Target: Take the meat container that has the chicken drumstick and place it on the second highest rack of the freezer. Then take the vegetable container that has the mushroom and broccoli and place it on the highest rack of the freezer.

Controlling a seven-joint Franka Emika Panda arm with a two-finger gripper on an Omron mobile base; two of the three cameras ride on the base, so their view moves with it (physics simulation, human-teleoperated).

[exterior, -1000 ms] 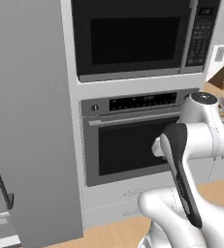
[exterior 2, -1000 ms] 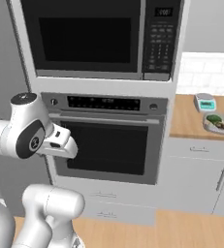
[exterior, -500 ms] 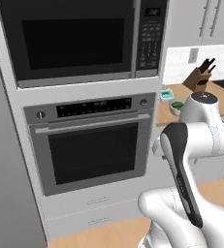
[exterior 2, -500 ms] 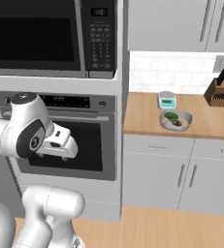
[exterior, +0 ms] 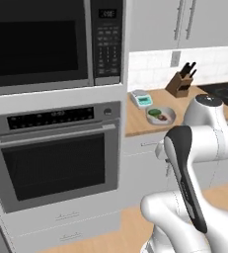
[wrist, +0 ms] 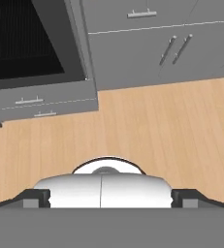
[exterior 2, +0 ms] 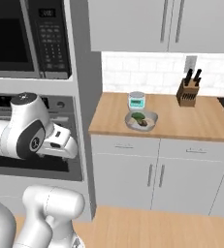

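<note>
Hand view: fingers (wrist: 33, 197) spread wide, nothing between, aimed down at wood floor (wrist: 147, 131). Vegetable container (exterior 2: 141, 120) with broccoli (exterior 2: 139, 116) on counter (exterior 2: 181, 123), well apart from fingers, beside scale (exterior 2: 136, 100).

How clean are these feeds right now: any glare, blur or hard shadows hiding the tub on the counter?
Left base view: flat, even lighting, slightly soft; the vegetable container reads clearly beside the scale.
Right base view: no glare on the counter; only a faint shadow under the container; contents small but green and brown are distinguishable.
Hand view: sharp on the floor; the oven glass is dark.
</note>
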